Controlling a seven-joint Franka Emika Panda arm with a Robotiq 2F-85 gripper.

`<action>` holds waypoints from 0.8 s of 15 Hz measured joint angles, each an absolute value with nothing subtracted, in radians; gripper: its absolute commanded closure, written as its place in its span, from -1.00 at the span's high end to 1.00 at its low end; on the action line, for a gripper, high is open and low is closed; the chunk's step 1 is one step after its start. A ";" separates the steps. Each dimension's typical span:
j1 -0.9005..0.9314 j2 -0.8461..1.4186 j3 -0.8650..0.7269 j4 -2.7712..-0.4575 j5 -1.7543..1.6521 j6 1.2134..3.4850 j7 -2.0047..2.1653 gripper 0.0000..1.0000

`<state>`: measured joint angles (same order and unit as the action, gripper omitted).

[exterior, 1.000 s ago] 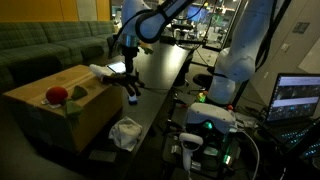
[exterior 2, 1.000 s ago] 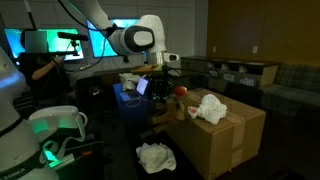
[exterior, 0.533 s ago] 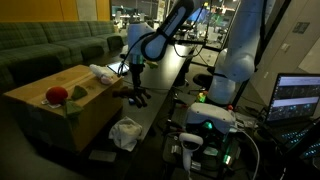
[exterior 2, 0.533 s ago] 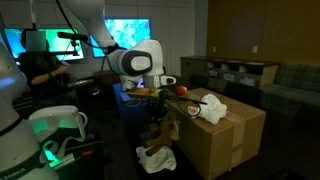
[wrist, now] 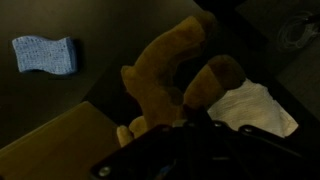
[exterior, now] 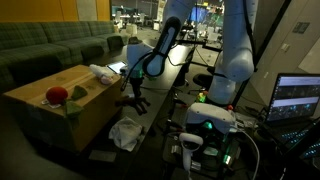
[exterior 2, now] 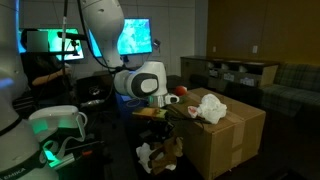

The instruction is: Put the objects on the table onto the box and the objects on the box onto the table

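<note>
My gripper (wrist: 186, 128) is shut on a brown plush toy (wrist: 165, 82) and holds it low beside the cardboard box (exterior: 55, 112), near the dark table's edge (exterior: 160, 80). In both exterior views the gripper (exterior: 133, 97) (exterior 2: 165, 113) hangs next to the box (exterior 2: 225, 135). On the box lie a red object (exterior: 56, 95) (exterior 2: 181, 91), a green piece (exterior: 76, 93) and a white cloth (exterior: 102, 72) (exterior 2: 211, 106). A blue sponge (wrist: 45, 54) lies on the dark surface in the wrist view.
A crumpled white cloth (exterior: 125, 132) (exterior 2: 150, 156) (wrist: 250, 105) lies low in front of the box. A green-lit robot base (exterior: 210, 122) and a laptop (exterior: 298, 98) stand close by. A sofa (exterior: 50, 45) is behind the box.
The arm has come down and moved away from the box top, carrying the brown plush toy lower beside the box.
</note>
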<state>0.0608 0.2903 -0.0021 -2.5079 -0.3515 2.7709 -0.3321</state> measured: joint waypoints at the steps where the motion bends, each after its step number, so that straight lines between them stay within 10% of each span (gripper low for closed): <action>1: 0.061 0.308 -0.008 -2.497 -0.366 2.775 -0.322 -0.97; 5: 0.061 0.354 -0.016 -2.459 -0.383 2.778 -0.306 -0.97; 7: 0.064 0.368 -0.016 -2.446 -0.383 2.778 -0.304 -0.36; 12: 0.074 0.391 -0.016 -2.423 -0.383 2.778 -0.287 0.36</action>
